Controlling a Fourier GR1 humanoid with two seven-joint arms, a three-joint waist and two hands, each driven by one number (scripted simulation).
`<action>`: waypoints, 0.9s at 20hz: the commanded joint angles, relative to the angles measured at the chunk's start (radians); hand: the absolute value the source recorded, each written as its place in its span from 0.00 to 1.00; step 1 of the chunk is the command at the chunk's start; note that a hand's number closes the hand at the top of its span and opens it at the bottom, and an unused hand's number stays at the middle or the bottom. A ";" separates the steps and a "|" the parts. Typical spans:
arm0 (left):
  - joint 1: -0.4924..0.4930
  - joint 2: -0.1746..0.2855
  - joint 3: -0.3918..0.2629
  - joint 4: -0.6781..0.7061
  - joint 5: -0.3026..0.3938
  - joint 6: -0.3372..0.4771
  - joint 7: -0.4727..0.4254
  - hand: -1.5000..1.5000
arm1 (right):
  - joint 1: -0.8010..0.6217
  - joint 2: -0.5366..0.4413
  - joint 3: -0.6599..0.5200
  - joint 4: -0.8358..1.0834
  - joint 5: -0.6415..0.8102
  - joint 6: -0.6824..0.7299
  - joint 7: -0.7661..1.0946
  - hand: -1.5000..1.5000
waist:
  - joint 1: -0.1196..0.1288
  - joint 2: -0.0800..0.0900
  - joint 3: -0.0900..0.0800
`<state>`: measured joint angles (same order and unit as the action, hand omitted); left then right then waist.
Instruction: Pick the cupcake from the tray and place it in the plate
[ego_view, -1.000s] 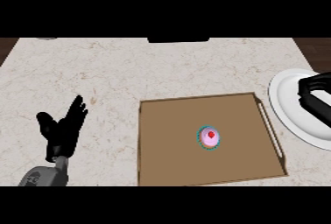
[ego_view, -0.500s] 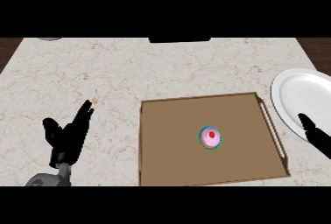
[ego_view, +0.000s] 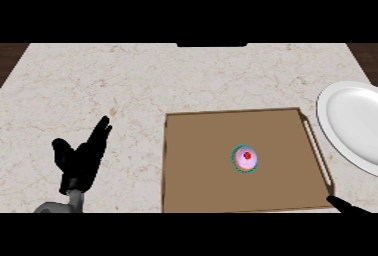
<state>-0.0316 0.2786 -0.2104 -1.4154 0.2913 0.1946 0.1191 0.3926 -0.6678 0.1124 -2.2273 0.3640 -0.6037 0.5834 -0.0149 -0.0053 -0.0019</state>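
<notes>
the pale marbled counter (ego_view: 148, 80) fills the head view. far over at the cupcake's 9 o'clock, the left hand (ego_view: 80, 161) stands at rest above its grey forearm (ego_view: 50, 206), which comes in from the lower edge. this hand is wide: its fingers (ego_view: 100, 131) are straight and together, pointing toward 1 o'clock, with the thumb (ego_view: 60, 148) splayed off to the 11 o'clock side, and it holds nothing. it is over bare counter, well left of the tray's left edge. next comes the brown tray (ego_view: 199, 165), a flat square with a low rim and a lighter strip along its right side. the cupcake (ego_view: 245, 159) sits upright on the tray floor, a little right of the tray's middle, pink on top with a red spot at the centre and a teal wrapper showing round it; nothing touches it. at the cupcake's 2 o'clock, just beyond the tray's right rim, lies the white plate (ego_view: 354, 120), cut off by the view's right edge. at the cupcake's 4 o'clock, by the tray's near right corner, only a black sliver of the right hand (ego_view: 351, 206) shows, too little to tell how it is set.
</notes>
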 joint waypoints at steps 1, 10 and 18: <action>0.025 -0.005 -0.021 -0.018 0.008 -0.003 0.063 0.50 | 0.044 -0.099 0.046 -0.114 0.068 0.151 0.214 0.00 | 0.017 0.006 -0.004; 0.008 -0.028 -0.026 0.022 -0.010 -0.028 0.043 0.50 | -0.318 -0.028 0.264 -0.085 0.229 0.332 0.679 0.00 | 0.047 0.012 -0.002; -0.011 -0.036 -0.009 0.033 -0.012 -0.032 0.060 0.50 | -0.487 0.191 0.387 0.100 0.353 0.445 0.785 0.00 | 0.034 0.009 -0.001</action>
<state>-0.0446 0.2531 -0.2225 -1.4239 0.2672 0.1758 0.1587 -0.0089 -0.5767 0.4410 -2.1833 0.6759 -0.2282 1.1658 0.0241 -0.0012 0.0014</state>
